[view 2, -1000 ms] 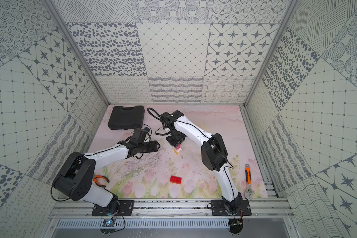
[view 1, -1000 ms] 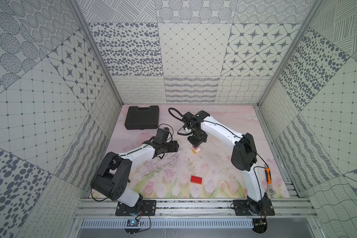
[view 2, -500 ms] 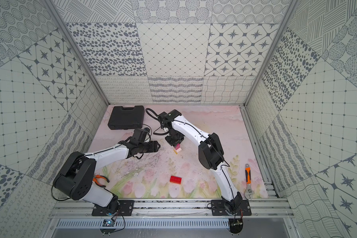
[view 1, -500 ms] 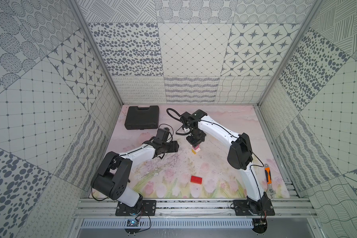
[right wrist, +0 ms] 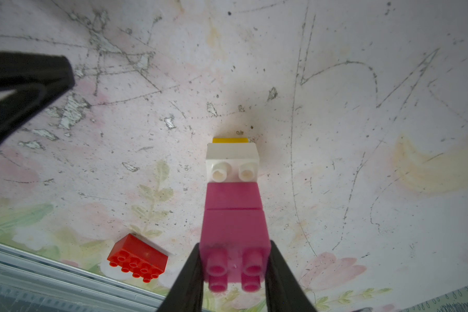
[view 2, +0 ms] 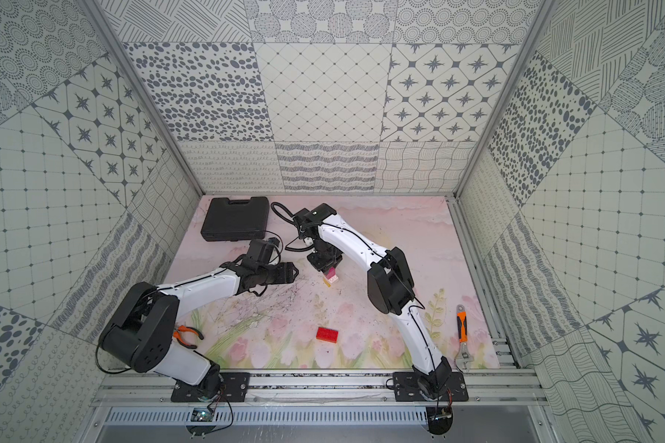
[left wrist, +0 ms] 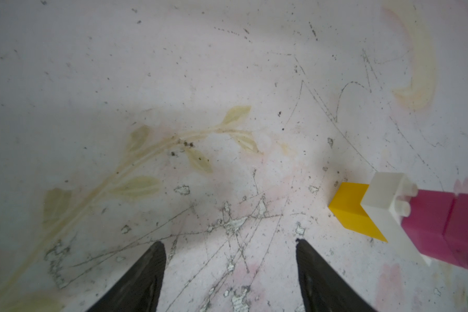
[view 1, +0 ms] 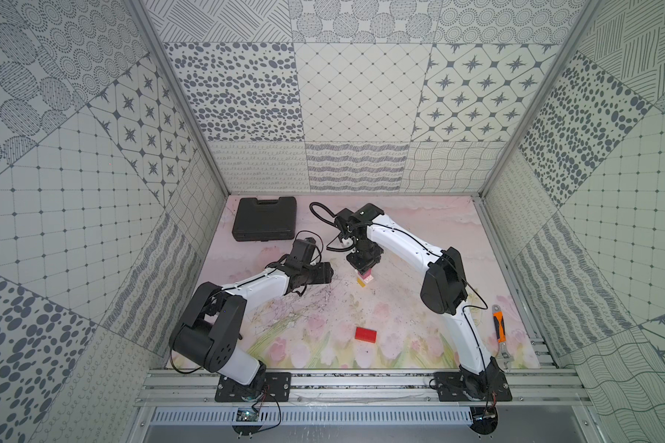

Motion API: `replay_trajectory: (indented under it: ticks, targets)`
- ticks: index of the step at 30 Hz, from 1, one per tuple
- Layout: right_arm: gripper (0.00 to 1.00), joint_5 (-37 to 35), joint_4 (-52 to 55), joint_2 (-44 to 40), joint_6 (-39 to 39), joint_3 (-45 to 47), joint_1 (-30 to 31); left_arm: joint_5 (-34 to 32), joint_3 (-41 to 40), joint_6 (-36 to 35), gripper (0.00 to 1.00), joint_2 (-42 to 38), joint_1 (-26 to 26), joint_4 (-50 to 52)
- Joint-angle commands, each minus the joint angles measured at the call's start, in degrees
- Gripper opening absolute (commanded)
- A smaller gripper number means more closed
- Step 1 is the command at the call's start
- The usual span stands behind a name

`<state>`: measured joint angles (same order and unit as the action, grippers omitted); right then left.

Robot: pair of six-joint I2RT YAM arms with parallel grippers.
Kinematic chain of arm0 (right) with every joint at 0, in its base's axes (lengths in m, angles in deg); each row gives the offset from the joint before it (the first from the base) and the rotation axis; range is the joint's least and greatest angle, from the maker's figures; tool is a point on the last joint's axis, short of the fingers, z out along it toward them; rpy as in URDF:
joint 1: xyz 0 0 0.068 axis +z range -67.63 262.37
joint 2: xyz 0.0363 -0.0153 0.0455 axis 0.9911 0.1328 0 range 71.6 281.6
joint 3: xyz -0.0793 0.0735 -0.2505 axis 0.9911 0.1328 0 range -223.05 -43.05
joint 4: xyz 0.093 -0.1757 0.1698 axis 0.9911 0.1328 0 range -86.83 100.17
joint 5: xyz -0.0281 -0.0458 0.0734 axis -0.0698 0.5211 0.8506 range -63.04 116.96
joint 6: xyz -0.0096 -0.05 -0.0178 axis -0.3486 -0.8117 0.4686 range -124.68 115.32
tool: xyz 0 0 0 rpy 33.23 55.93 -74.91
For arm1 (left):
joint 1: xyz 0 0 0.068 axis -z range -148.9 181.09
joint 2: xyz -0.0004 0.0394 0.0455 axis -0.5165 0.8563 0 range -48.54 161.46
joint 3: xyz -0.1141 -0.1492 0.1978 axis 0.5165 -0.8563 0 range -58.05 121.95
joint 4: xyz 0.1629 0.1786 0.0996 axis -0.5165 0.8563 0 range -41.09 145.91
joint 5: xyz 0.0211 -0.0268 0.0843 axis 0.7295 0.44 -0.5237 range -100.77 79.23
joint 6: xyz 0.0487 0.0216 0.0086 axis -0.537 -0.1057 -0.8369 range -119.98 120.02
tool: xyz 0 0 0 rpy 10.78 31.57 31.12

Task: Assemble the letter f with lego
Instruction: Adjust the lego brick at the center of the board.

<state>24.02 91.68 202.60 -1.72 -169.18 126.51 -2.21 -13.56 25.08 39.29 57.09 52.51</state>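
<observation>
Mid-frame in both top views, right gripper [view 1: 364,269] is clamped on the upper pink brick [right wrist: 234,227] of the part-built letter f [view 2: 331,279]. Alongside, left gripper [left wrist: 229,241] gapes empty. Lower centre, red brick [view 1: 365,334] lies loose. Advice: press straight down, release squarely, avoid tipping it.

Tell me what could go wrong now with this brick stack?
The right gripper is shut only on the top pink brick of the stack; lifting may pull a lower joint apart. The left gripper is open beside it, holding nothing, so the stack may tip if released. The red brick lies loose; pressing it on could topple the stack.
</observation>
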Motion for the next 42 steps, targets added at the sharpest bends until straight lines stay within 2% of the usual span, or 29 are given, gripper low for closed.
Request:
replay_trajectory:
  ticks: [1, 15, 36, 42]
  targets:
    - [0.28, 1.9, 1.3, 4.8, -0.5, 1.8, 0.3, 0.3, -0.2, -1.2, 0.77, 0.2, 0.1, -0.6]
    - [0.30, 2.9, 0.8, 6.7, -1.1, 1.3, -0.1, 0.4, 0.6, -1.5, 0.77, 0.6, 0.1, 0.0]
    - [0.57, 1.2, -4.7, -2.4, 0.0, 0.0, -0.2, 0.0, 0.5, -1.2, 0.77, -0.3, 0.2, 0.9]
    - [0.60, -2.0, -7.6, -9.6, 1.1, 2.6, -0.2, -0.1, 0.4, -1.0, 0.77, -0.9, 0.1, 1.1]
